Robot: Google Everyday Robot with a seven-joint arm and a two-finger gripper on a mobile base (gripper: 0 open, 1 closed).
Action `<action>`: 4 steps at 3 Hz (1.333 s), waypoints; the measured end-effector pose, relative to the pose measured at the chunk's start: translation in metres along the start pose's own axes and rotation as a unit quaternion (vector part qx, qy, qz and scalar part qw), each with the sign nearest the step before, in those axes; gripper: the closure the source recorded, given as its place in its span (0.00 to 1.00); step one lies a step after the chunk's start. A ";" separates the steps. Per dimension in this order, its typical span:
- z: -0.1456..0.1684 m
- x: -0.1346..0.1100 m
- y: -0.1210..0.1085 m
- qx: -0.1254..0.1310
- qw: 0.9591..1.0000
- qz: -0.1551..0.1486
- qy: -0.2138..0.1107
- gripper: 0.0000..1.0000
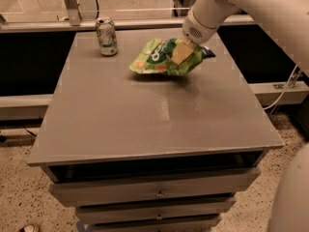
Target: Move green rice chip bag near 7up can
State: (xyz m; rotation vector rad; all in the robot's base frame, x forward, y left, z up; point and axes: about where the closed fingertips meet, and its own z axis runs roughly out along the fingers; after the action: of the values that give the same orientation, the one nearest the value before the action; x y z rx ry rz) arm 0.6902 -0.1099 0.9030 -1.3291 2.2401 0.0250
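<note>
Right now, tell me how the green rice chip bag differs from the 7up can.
The green rice chip bag is a wide, crinkly pouch; the 7up can is a small cylinder. The bag hangs tilted just above the table in the claw, which is shut on its right end; the can stands upright and untouched at the far-left corner. Both show green.

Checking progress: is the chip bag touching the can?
No, tabletop separates the 7up can from the green rice chip bag, which the claw grips at its right end.
</note>
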 end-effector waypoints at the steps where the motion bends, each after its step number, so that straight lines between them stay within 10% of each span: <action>1: 0.019 -0.022 -0.024 0.026 1.000 0.005 0.007 1.00; 4: 0.043 -0.101 -0.029 0.027 0.999 -0.016 -0.033 1.00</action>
State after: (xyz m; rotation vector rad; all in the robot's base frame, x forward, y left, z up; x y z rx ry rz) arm 0.7703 -0.0306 0.9188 -1.3161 2.1499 -0.0028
